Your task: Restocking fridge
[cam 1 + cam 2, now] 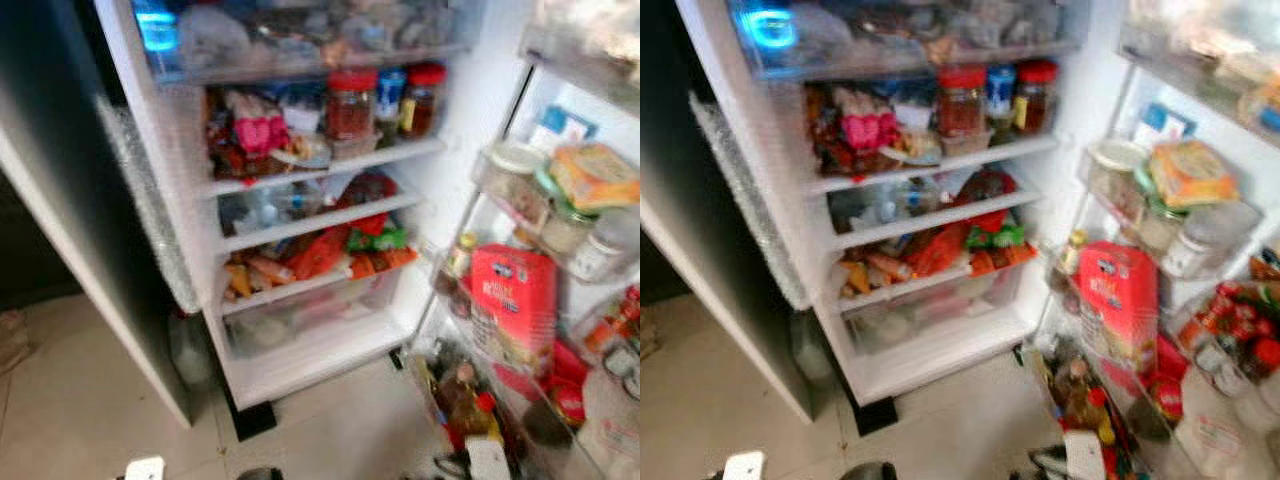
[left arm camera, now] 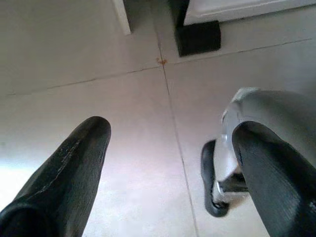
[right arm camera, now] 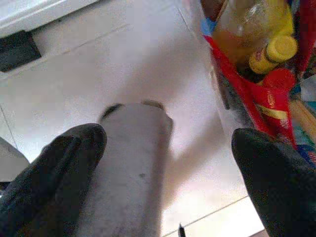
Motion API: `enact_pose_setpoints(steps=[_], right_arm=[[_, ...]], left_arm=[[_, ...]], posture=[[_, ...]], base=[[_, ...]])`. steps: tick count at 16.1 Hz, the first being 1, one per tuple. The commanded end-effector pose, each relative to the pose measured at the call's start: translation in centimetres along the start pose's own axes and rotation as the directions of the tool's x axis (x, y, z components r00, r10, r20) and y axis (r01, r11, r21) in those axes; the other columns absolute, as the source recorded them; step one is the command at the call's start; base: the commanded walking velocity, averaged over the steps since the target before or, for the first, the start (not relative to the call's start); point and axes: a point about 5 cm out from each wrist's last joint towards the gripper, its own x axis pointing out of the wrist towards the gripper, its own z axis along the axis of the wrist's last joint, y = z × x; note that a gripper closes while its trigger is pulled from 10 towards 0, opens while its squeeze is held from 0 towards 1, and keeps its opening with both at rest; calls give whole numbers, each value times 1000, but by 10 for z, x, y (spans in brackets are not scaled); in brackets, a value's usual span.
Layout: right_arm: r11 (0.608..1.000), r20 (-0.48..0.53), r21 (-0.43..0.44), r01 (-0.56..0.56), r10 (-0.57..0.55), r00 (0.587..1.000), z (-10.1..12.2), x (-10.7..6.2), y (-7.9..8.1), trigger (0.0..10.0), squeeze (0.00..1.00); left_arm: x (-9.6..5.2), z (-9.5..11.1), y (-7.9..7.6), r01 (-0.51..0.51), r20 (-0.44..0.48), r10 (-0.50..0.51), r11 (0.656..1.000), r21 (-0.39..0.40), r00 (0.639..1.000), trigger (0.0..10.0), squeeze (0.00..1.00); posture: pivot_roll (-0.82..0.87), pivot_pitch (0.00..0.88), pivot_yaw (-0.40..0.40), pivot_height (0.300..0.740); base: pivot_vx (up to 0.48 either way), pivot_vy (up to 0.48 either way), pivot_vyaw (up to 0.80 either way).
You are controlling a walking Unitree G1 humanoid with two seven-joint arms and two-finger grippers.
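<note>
The fridge stands open before me. Its white shelves (image 1: 320, 165) are packed with jars, packets and bottles; red-lidded jars (image 1: 350, 105) sit on the upper shelf and a clear drawer (image 1: 300, 315) is at the bottom. On the right, the open door's racks (image 1: 505, 205) hold tubs, a red carton (image 1: 512, 300) and bottles. My left gripper (image 2: 173, 163) hangs open over the tiled floor, with nothing between its fingers. Low beside the door's bottom rack, my right gripper (image 3: 168, 163) is open too, near a yellow-capped oil bottle (image 3: 247, 29).
A dark panel (image 1: 60, 150) stands to the left of the fridge. The fridge's black foot (image 1: 252, 418) rests on the pale tiled floor (image 1: 90, 400). In the left wrist view, part of my silver body (image 2: 266, 113) hangs over the floor.
</note>
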Motion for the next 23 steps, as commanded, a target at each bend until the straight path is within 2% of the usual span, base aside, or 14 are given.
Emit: enact_pose_setpoints(steps=[1, 14, 18, 23], right_arm=[[1000, -29, 10, 4, -4, 1000, -8, -1, -1, 10000, 0], [1000, -35, 3, 4, -4, 999, -8, -1, -2, 10000, 0], [1000, -19, 21, 1, -1, 1000, -8, -1, 0, 10000, 0], [1000, -18, 28, -7, 8, 1000, -8, -1, 1, 10000, 0]], left_arm=[[1, 0, -5, 11, -6, -11, 1000, 7, 1000, 10000, 0], [2, 2, -9, 18, -5, -18, 1000, 9, 1000, 10000, 0], [2, 2, -10, 23, -6, -23, 1000, 19, 1000, 10000, 0], [3, 3, -13, 38, -2, -38, 999, 25, 999, 10000, 0]], posture=[[-74, 0, 3, 635], [-70, 0, 4, 635], [-72, 0, 11, 640], [-70, 0, 9, 700]], base=[[0, 480, 0], [0, 470, 0], [0, 0, 0], [0, 0, 0]])
